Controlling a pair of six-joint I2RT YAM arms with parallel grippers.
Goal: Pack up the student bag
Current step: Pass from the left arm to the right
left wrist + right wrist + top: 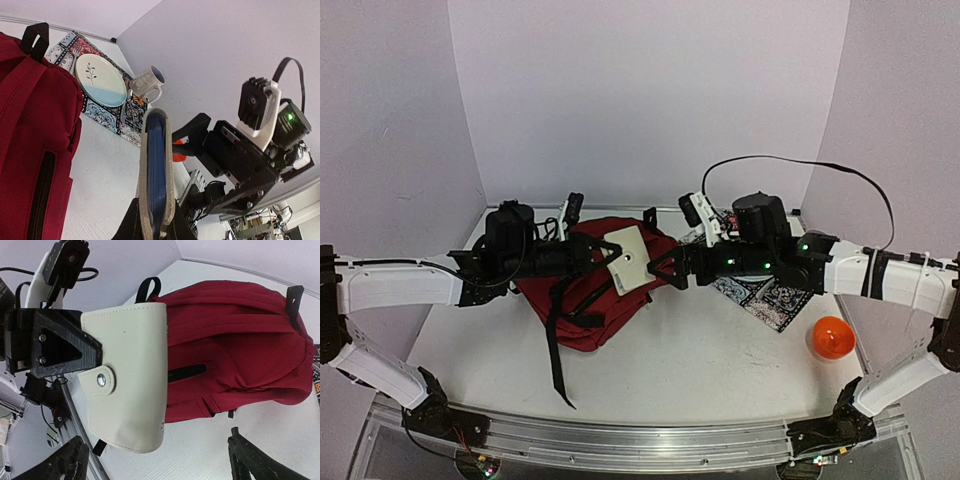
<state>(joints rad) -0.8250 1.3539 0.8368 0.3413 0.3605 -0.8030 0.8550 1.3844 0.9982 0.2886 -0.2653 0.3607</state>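
Note:
The student bag [582,300], dark red with black straps, lies flat on the table left of centre; it also fills the right wrist view [235,355] and the left edge of the left wrist view [30,125]. Above it, my left gripper [155,225] is shut on the left edge of a cream snap-flap case [156,175] with blue inside. The case [628,262] hangs in the air between the two arms. My right gripper [157,460] stands open, its fingers wide on either side and clear of the case [130,375].
A patterned mat [765,295] lies right of the bag under the right arm. It carries a white and blue plate [100,80] and a pale mug [147,82]. An orange object [831,338] sits at the right front. The walls stand close.

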